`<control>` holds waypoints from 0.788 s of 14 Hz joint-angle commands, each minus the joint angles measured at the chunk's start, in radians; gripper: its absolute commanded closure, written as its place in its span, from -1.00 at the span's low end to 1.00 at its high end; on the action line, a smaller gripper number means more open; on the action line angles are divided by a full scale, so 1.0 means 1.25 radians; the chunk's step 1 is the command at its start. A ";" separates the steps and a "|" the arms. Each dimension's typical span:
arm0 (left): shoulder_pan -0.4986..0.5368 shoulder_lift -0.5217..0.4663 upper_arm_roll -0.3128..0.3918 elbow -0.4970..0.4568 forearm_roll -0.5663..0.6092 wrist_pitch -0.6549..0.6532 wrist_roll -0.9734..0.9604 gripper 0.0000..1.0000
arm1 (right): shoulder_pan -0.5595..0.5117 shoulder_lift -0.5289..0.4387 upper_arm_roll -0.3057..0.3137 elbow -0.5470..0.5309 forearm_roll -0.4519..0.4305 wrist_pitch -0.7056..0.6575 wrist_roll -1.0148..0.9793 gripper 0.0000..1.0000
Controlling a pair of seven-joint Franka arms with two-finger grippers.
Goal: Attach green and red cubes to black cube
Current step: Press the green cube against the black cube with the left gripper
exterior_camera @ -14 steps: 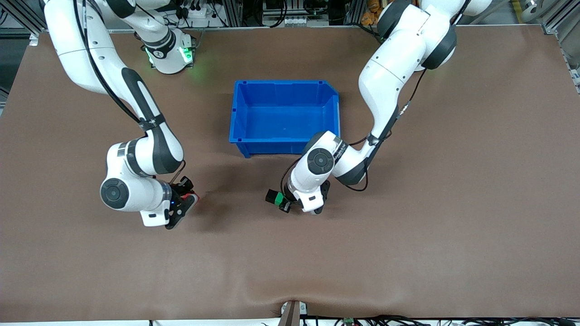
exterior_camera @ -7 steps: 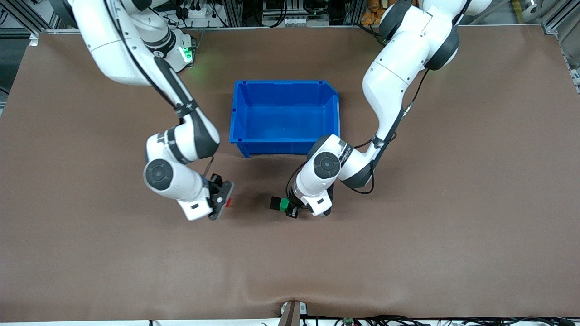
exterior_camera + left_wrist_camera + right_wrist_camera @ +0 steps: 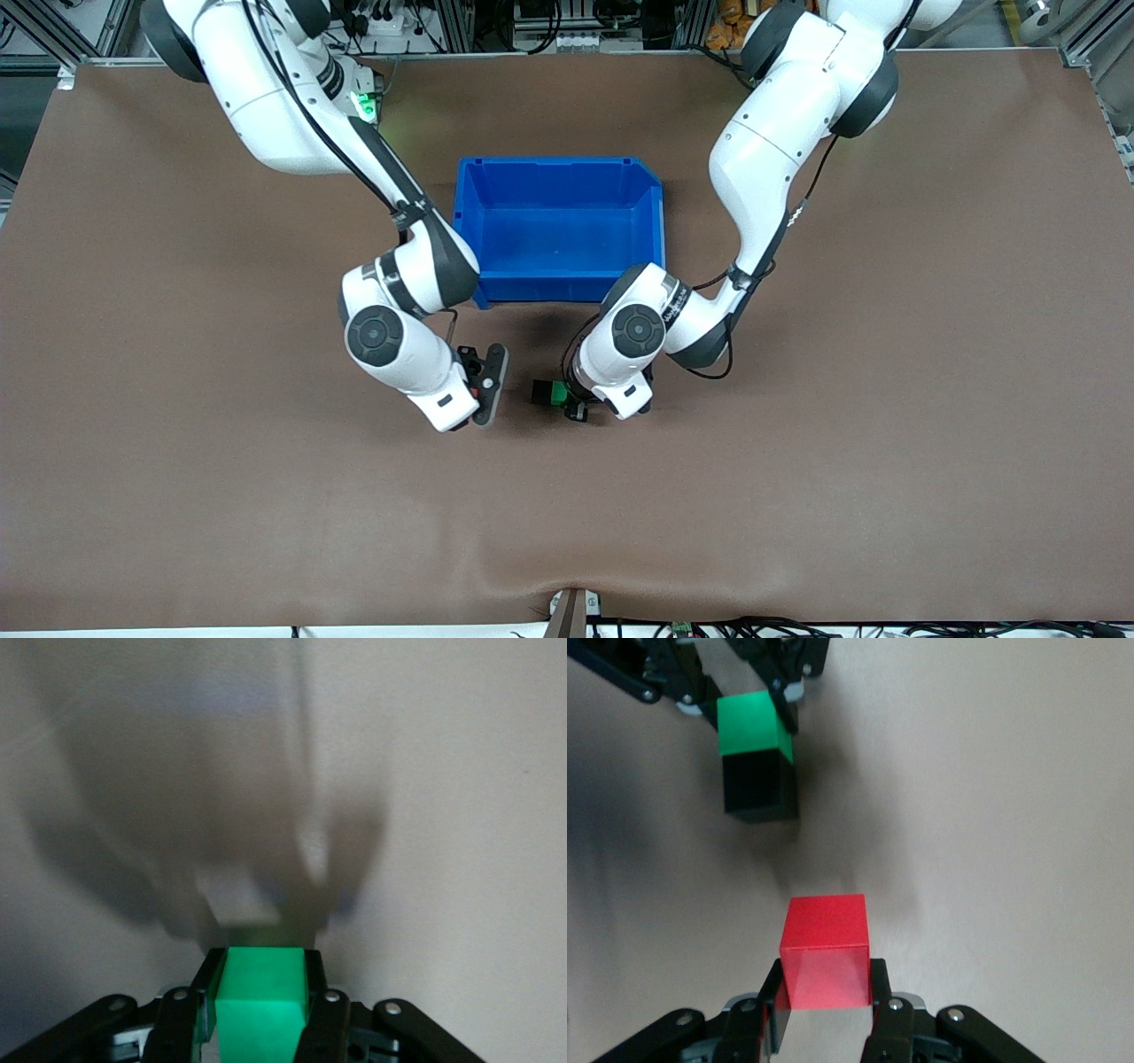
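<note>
Surface: brown tabletop (image 3: 797, 496), with an empty blue bin (image 3: 558, 168) standing toward the robots' bases.
Change: over the last second the right arm has swept in from its own end of the tabletop toward the middle, carrying the red cube along; the left arm has barely shifted.
Meaning: green and black already look joined, so by my reading only the red cube is left to attach, and it is now lined up for that.
Right pincer (image 3: 824, 992): clamped narrowly on the red cube (image 3: 825, 948), low over the tabletop beside the green-black pair; the cube's free face points at the black cube with a gap between them.
Left pincer (image 3: 259, 1001): clamped narrowly on the green cube (image 3: 260, 997), low over the tabletop, nearer the front camera than the bin.
Black cube (image 3: 760, 787): pressed against the green cube on the face turned toward the right arm, held up only through the green one.
Right arm pose: elbow bent by the bin's corner, wrist turned sideways toward the left arm.
Left arm pose: folded down from its base, wrist turned sideways toward the right arm, holding the pair out.
</note>
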 commanded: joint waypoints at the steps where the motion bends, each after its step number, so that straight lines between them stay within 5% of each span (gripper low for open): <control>1: -0.005 0.006 0.003 0.014 -0.013 -0.032 -0.012 1.00 | 0.024 0.045 -0.011 0.057 -0.046 -0.007 -0.009 0.95; 8: -0.004 0.010 0.004 0.013 -0.013 -0.026 -0.052 1.00 | 0.029 0.046 -0.012 0.045 -0.067 -0.016 -0.007 0.96; 9: -0.004 0.010 0.004 0.013 -0.013 -0.026 -0.052 0.54 | 0.029 0.045 -0.012 0.045 -0.068 -0.016 -0.006 0.95; 10: -0.005 0.008 0.004 0.013 -0.013 -0.026 -0.051 -0.57 | 0.029 0.046 -0.011 0.045 -0.072 -0.016 -0.006 0.95; 11: -0.004 0.001 0.004 0.012 -0.011 -0.028 -0.051 -1.00 | 0.029 0.046 -0.012 0.045 -0.072 -0.016 -0.006 0.96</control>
